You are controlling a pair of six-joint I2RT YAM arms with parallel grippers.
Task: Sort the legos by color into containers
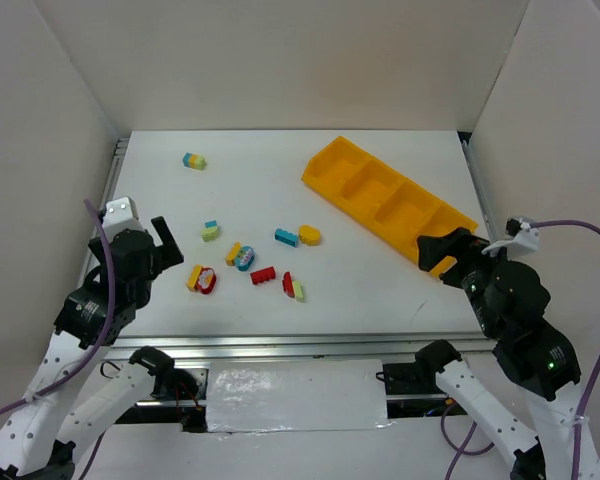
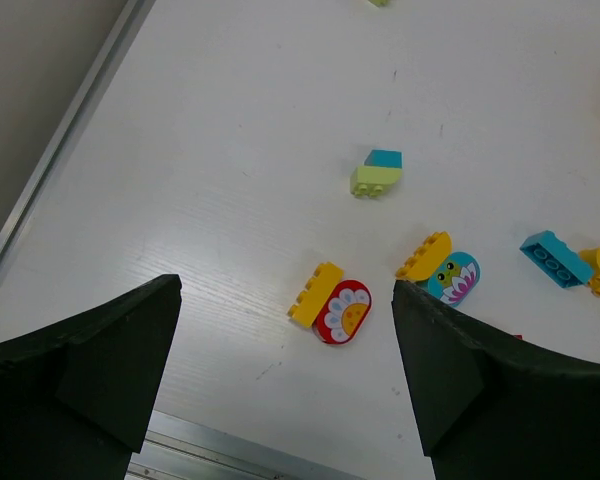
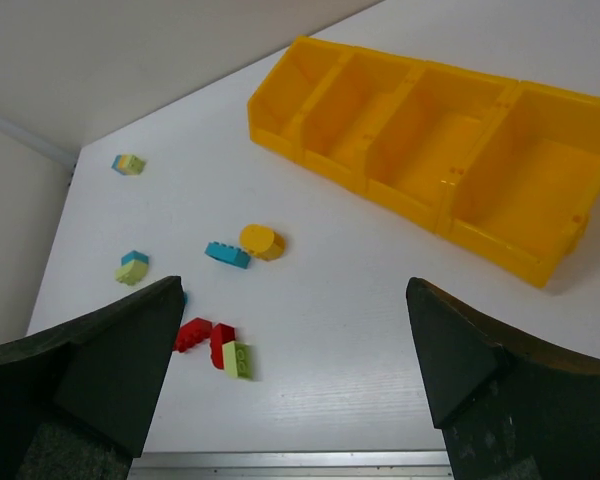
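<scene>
The legos (image 1: pixel 286 237) are scattered about the centre of the table (image 1: pixel 380 290), the farthest at 11 o'clock. The tray (image 1: pixel 320 163) is laid slanting at 2 o'clock. The jaws of the left gripper (image 1: pixel 152 245) at 9 o'clock are spread. Those of the right gripper (image 1: pixel 442 255) at 4 o'clock, beside the tray's near end, are likewise spread.

Left gripper (image 2: pixel 285 288) and right gripper (image 3: pixel 292 285) hover, jaws apart.

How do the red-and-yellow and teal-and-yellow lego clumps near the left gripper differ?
The red-and-yellow plastic lego clump has a red rounded piece with a white flower print; the teal-and-yellow plastic lego clump has a teal one with a frog-like print. The red clump lies farther left, nearer the front edge of the white table. Both include a yellow brick and lie untouched.
</scene>
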